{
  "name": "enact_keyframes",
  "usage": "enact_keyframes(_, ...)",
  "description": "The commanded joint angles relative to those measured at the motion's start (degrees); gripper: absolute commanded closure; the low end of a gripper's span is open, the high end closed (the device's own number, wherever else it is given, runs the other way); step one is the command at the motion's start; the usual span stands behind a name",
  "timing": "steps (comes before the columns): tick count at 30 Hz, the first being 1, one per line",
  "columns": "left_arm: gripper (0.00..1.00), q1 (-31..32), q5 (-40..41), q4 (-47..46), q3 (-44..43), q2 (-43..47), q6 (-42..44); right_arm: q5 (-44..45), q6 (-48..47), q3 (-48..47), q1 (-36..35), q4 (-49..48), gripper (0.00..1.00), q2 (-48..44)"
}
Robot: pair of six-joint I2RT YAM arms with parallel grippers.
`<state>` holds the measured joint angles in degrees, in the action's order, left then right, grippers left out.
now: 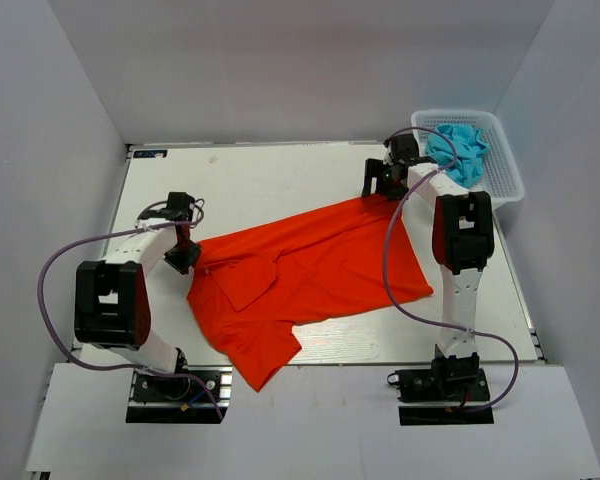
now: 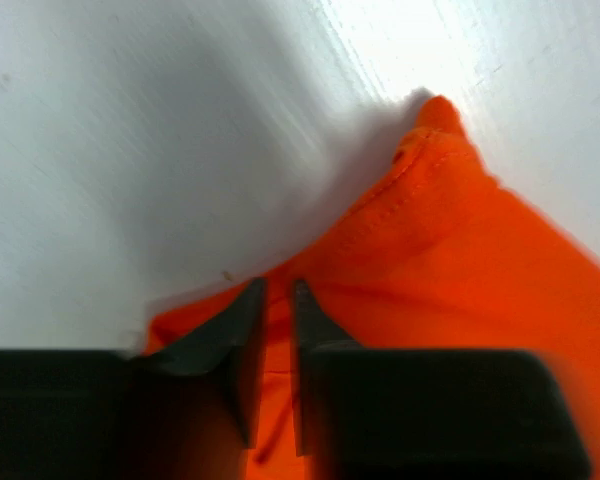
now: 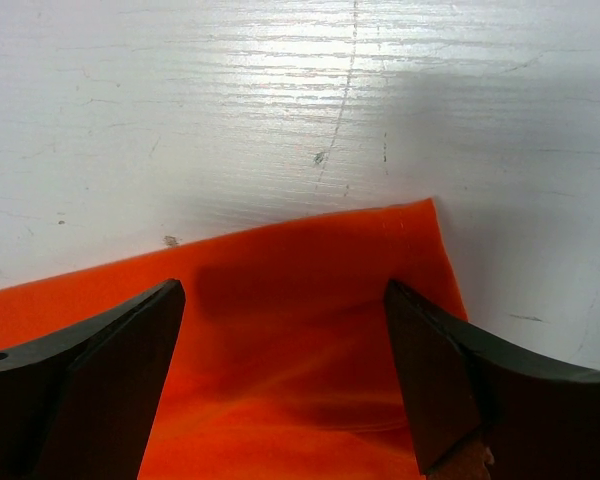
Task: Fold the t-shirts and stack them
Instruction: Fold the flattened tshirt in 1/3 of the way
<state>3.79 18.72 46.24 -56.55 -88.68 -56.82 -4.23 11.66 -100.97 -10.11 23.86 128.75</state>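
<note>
Rumpled orange t-shirt (image 1: 310,270) lies spread on the table (image 1: 260,180), blue t-shirt (image 1: 462,152) bunched in the basket (image 1: 508,165).

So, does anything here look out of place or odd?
The orange t-shirt lies crooked across the table, rumpled, one corner reaching past the near edge. The blue cloth sits crumpled in the basket. Nothing looks damaged.

No legible text, brand or number in any view. Small dark sticker (image 1: 151,153) at far-left corner of table (image 1: 280,175): unreadable.
</note>
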Motion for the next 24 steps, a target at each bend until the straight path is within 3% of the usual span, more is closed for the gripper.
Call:
enact_keyframes(1,0.58,-0.72,2.2,3.33,-2.94,-1.05,-1.72,-0.42,-0.66,-1.16,0.0,1.37,0.13,2.56)
enact_keyframes(3,0.28,-1.24,2.2,2.8,-6.89,-2.72,-0.93,-3.05,-1.72,-1.51,-0.35,0.93,0.11,1.51)
enact_keyframes(5,0.17,-1.24,2.2,2.8,-12.14,-4.12,0.55,-3.94,-3.12,-1.86,-0.52,0.58,0.1,0.55)
enact_keyframes(6,0.02,-1.24,2.2,3.5,-14.0,-4.91,1.09,-3.77,-3.57,-1.86,-0.79,0.49,0.1,-0.16)
enact_keyframes(14,0.0,0.78,3.36,16.08,-28.44,-11.24,-0.23,-2.71,-9.45,-1.61,-2.63,-0.21,0.1,-6.93)
enact_keyframes(19,0.0,3.32,-9.12,2.06,-22.48,-9.23,4.87,-0.52,-8.94,1.65,-4.22,-0.83,0.1,-9.83)
enact_keyframes(24,0.0,7.1,-15.46,-0.71,-21.67,-14.93,5.4,0.27,-5.43,4.89,-4.83,-1.27,0.1,-9.92)
